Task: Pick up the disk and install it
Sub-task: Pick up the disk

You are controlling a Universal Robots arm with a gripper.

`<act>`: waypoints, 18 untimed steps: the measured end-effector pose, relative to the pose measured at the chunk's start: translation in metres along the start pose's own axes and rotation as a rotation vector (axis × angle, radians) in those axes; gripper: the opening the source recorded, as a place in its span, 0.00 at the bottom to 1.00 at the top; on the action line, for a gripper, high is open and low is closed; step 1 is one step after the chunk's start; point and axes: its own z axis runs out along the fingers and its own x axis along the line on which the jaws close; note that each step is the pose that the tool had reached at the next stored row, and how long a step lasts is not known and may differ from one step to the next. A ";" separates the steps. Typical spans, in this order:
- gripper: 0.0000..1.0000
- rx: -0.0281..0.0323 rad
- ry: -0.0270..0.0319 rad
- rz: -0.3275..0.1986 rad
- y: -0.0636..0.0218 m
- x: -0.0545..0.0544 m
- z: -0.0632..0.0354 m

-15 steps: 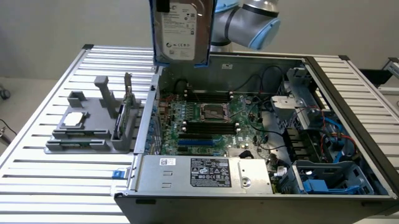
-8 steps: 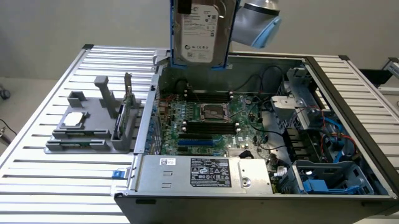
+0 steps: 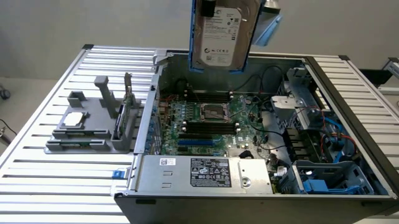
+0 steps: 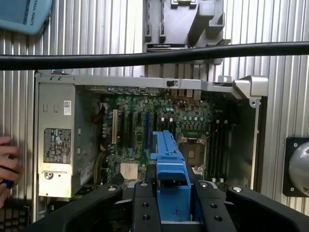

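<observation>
While the jaws are holding the disk [image 3: 221,35] by its blue frame, it is hanging upright, long side pointing down, high over the open case [image 3: 249,210], with the blue bay [image 3: 324,179] sitting low toward the exterior view's right.

Upper end of the disk [image 3: 221,35] cut off by the exterior view's top edge. Person's hand [image 4: 8,166] cropped at the picture edge; black cable [image 4: 154,54] hides a strip of the grey fixture [image 4: 183,24].
</observation>
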 end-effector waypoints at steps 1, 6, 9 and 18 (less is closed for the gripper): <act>0.33 -0.0005 0.0000 0.000 -0.0042 0.002 -0.0004; 0.33 -0.0028 -0.0001 0.000 -0.0251 0.013 -0.0023; 0.33 -0.0044 -0.0001 0.000 -0.0376 0.020 -0.0034; 0.33 -0.0084 -0.0004 0.000 -0.0731 0.040 -0.0060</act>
